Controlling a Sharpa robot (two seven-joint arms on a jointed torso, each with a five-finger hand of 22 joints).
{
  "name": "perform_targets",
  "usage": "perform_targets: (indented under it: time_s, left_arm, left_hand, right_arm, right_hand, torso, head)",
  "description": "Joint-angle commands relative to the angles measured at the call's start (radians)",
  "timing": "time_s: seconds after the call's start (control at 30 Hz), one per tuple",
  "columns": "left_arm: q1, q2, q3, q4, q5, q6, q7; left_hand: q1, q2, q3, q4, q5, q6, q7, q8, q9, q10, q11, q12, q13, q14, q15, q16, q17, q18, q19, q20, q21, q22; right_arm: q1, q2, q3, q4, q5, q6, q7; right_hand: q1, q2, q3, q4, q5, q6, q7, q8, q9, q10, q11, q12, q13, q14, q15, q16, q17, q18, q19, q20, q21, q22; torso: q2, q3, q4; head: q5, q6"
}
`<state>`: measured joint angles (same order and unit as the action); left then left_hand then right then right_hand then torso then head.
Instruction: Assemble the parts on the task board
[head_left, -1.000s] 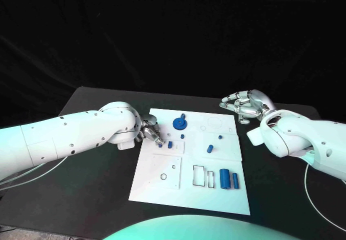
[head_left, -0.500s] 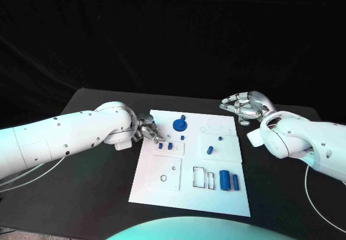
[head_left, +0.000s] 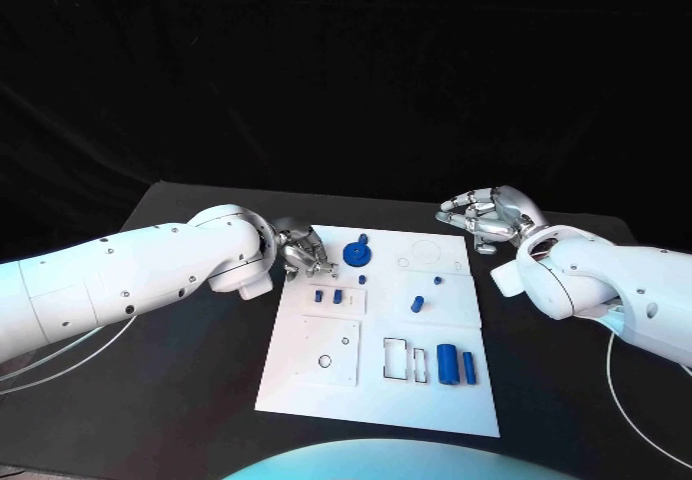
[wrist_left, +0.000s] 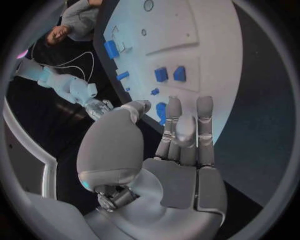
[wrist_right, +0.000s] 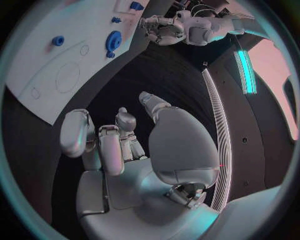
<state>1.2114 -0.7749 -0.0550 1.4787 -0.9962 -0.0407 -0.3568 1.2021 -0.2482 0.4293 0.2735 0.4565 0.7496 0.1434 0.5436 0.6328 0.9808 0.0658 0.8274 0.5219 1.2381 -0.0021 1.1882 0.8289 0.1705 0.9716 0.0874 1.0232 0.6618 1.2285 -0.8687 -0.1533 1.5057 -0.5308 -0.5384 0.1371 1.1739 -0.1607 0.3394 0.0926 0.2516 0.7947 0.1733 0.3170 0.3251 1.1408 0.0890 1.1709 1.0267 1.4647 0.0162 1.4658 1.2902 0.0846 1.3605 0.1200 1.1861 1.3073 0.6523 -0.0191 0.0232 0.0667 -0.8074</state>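
The task board (head_left: 378, 385) at centre frame looks smooth, matt white. The table (head_left: 188, 370) around it is matt black. Both hands look like glossy silver metal.

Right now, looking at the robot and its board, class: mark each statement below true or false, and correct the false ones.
1. The task board lies between the two hands. True.
2. The right hand holds a blue part. False: it holds nothing, fingers curled, off the board's far right corner.
3. The blue gear sits near the board's far edge. True.
4. The left hand rests at the board's near edge. False: it is by the far left edge, beside the gear.
5. Two blue cylinders lie side by side near the board's near right. True.
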Motion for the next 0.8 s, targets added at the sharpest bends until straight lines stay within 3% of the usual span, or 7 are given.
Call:
perform_targets:
  time_s: [0.03,0.07,0.17,0.4,0.5,0.6,0.8]
  left_arm:
    - [0.0,0.012,-0.005,0.0,-0.016,-0.183,0.238]
    - [-0.002,0.017,-0.009,-0.003,-0.039,-0.21,0.277]
    - [-0.013,0.03,-0.016,-0.008,-0.133,-0.263,0.364]
    - [-0.031,0.059,-0.026,-0.027,-0.321,-0.281,0.439]
    - [-0.036,0.071,-0.029,-0.036,-0.388,-0.26,0.438]
    - [-0.04,0.088,-0.031,-0.053,-0.459,-0.204,0.423]
    - [-0.042,0.118,-0.032,-0.089,-0.517,-0.132,0.412]
  left_hand:
    - [0.082,-0.008,0.024,-0.021,-0.001,-0.036,0.022,-0.026,-0.026,-0.073,0.023,-0.06,-0.04,-0.12,0.022,-0.124,-0.16,0.004,-0.047,0.021,-0.072,-0.053]
    - [0.113,-0.013,0.028,-0.027,-0.007,-0.039,0.03,-0.033,-0.042,-0.091,0.034,-0.086,-0.064,-0.143,0.032,-0.153,-0.177,0.007,-0.055,0.033,-0.105,-0.073]
    - [0.185,-0.018,0.03,-0.059,-0.009,-0.032,0.028,-0.043,-0.082,-0.096,0.036,-0.136,-0.123,-0.145,0.035,-0.179,-0.203,0.013,-0.038,0.043,-0.142,-0.1]
    - [0.22,-0.033,0.01,-0.074,-0.015,-0.001,0.02,-0.068,-0.149,-0.1,0.033,-0.205,-0.201,-0.135,0.031,-0.175,-0.216,0.013,-0.02,0.039,-0.151,-0.107]
    - [0.226,-0.036,0.0,-0.08,-0.012,0.015,0.014,-0.091,-0.191,-0.087,0.029,-0.232,-0.239,-0.105,0.027,-0.126,-0.203,0.013,0.001,0.035,-0.125,-0.091]
    - [0.214,-0.04,-0.016,-0.083,-0.013,0.027,0.015,-0.105,-0.222,-0.107,0.038,-0.27,-0.275,-0.079,0.034,-0.063,-0.162,0.011,0.007,0.039,-0.1,-0.072]
    - [0.209,-0.038,-0.02,-0.09,-0.011,0.05,0.009,-0.119,-0.252,-0.093,0.039,-0.297,-0.308,-0.021,0.036,0.036,-0.062,0.012,0.013,0.042,-0.063,-0.046]
  right_arm:
    - [-0.001,0.0,0.0,0.0,-0.009,0.004,0.009]
    - [-0.001,0.0,0.0,0.0,-0.011,0.005,0.009]
    - [-0.001,-0.001,0.0,0.001,-0.016,0.005,0.009]
    - [-0.001,-0.002,0.0,0.003,-0.037,0.007,0.01]
    - [-0.001,-0.002,0.0,0.004,-0.04,0.007,0.01]
    - [-0.001,-0.002,0.0,0.004,-0.043,0.007,0.01]
    - [-0.001,-0.001,0.0,0.005,-0.045,0.007,0.01]
  right_hand:
    - [-0.001,-0.004,0.002,0.006,0.002,-0.006,0.0,0.004,0.001,-0.008,0.0,-0.004,-0.001,0.028,-0.002,-0.004,-0.001,0.006,-0.003,-0.001,-0.004,0.043]
    - [0.001,-0.004,0.002,0.006,0.002,-0.007,0.0,0.005,0.001,-0.01,0.0,-0.006,-0.004,0.028,-0.002,-0.004,-0.001,0.006,-0.003,-0.001,-0.005,0.042]
    - [0.002,-0.003,0.003,0.006,0.003,-0.007,0.0,0.006,0.001,-0.013,0.0,-0.009,-0.008,0.028,-0.002,-0.004,-0.002,0.006,-0.003,-0.001,-0.005,0.043]
    - [0.004,-0.003,0.004,0.005,0.003,-0.007,0.0,0.006,0.001,-0.021,0.0,-0.017,-0.017,0.028,-0.002,-0.005,-0.002,0.006,-0.003,-0.001,-0.005,0.043]
    - [0.005,-0.003,0.004,0.005,0.003,-0.007,0.0,0.007,0.001,-0.024,0.0,-0.019,-0.021,0.028,-0.002,-0.005,-0.002,0.006,-0.003,-0.001,-0.005,0.043]
    - [0.005,-0.003,0.004,0.005,0.003,-0.007,0.0,0.007,0.001,-0.025,0.0,-0.02,-0.023,0.028,-0.002,-0.005,-0.003,0.006,-0.003,-0.001,-0.005,0.043]
    - [0.006,-0.003,0.004,0.005,0.003,-0.007,0.0,0.007,0.001,-0.027,0.0,-0.022,-0.025,0.028,-0.002,-0.005,-0.002,0.006,-0.003,-0.001,-0.006,0.043]
  torso:
    - [0.002,-0.0005,0.0009]
    - [0.002,-0.0009,0.0014]
    - [0.002,-0.0019,0.0008]
    - [0.002,-0.0012,0.0]
    - [0.002,-0.001,-0.0001]
    - [0.002,-0.0013,0.0]
    - [0.002,0.0001,-0.001]
  head:
    - [-0.005,0.003]
    - [-0.006,0.004]
    - [-0.008,0.005]
    - [-0.012,0.004]
    - [-0.013,0.003]
    - [-0.015,0.003]
    - [-0.016,0.001]
